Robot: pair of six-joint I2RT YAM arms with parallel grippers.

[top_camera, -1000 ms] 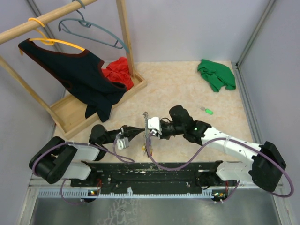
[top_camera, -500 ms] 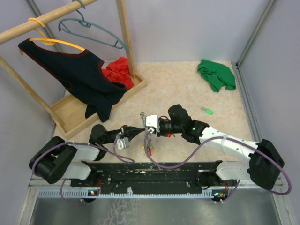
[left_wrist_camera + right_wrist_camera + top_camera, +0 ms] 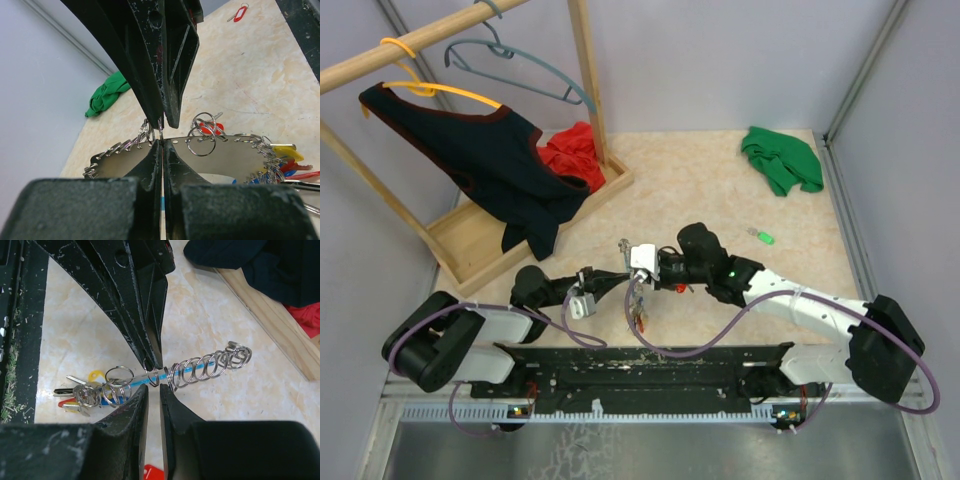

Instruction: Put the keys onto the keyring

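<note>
**A:** Two grippers, one keyring. Are both on it?

**B:** Only the left! The left gripper (image 3: 162, 145) is squeezed fully tight on the keyring (image 3: 210, 365). The right gripper (image 3: 152, 390) meets it tip to tip, jaws a sliver apart, not yet gripping the coil.

**A:** And the tags?

**B:** One cluster (image 3: 87, 390) in yellow, blue and red, dangling just beside the fingertips on the near side.

**A:** Key count?

**B:** Several on the ring, and two more on the table. One red key (image 3: 209, 129) lies just past the pinch, close under the right gripper. One green key (image 3: 765, 237) sits well beyond that gripper's wrist. There's another red piece (image 3: 240, 12) farther out, but I can't tell what it is. One green cloth (image 3: 780, 158) lies farthest of all.
</note>
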